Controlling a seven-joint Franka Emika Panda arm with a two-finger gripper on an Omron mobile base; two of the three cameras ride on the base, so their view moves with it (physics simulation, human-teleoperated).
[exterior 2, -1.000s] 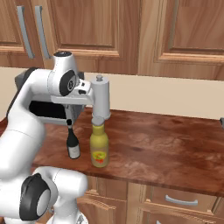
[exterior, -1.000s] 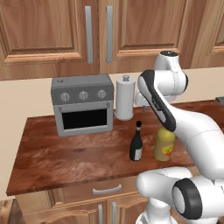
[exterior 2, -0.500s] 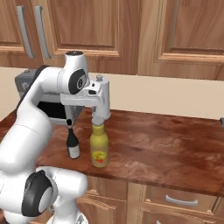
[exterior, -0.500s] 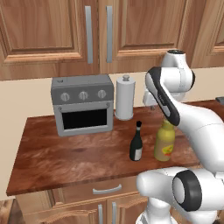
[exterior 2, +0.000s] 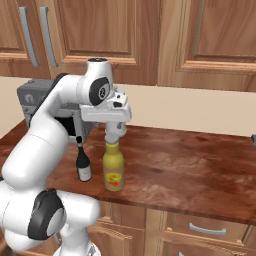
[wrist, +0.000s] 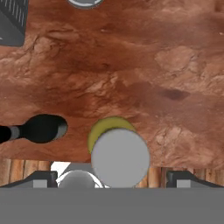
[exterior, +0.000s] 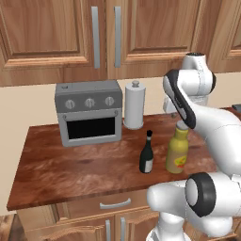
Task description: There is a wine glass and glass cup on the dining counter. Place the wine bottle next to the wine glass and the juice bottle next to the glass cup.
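The juice bottle (exterior: 177,153) (exterior 2: 113,170), mustard-yellow with a pale cap, stands upright near the front of a wall counter (exterior 2: 190,165). Just left of it stands the slim dark wine bottle (exterior: 147,155) (exterior 2: 83,165). My gripper (exterior 2: 114,135) hangs straight over the juice bottle's cap, pointing down. In the hand view the pale cap (wrist: 120,157) sits between my two widely parted fingertips (wrist: 43,177), which do not touch it, and the wine bottle (wrist: 41,128) lies to the left. The gripper is open and holds nothing. The wine glass, glass cup and dining counter are out of view.
A grey toaster oven (exterior: 89,113) stands at the back left of the counter, with a white paper-towel roll (exterior: 134,106) beside it. Wooden wall cabinets (exterior: 103,33) hang above. The counter top stretches bare to the right of the bottles.
My arm has swung to the right and brought the gripper from between the two bottles to above the juice bottle's cap. The jaws have spread wider. Both bottles stayed put.
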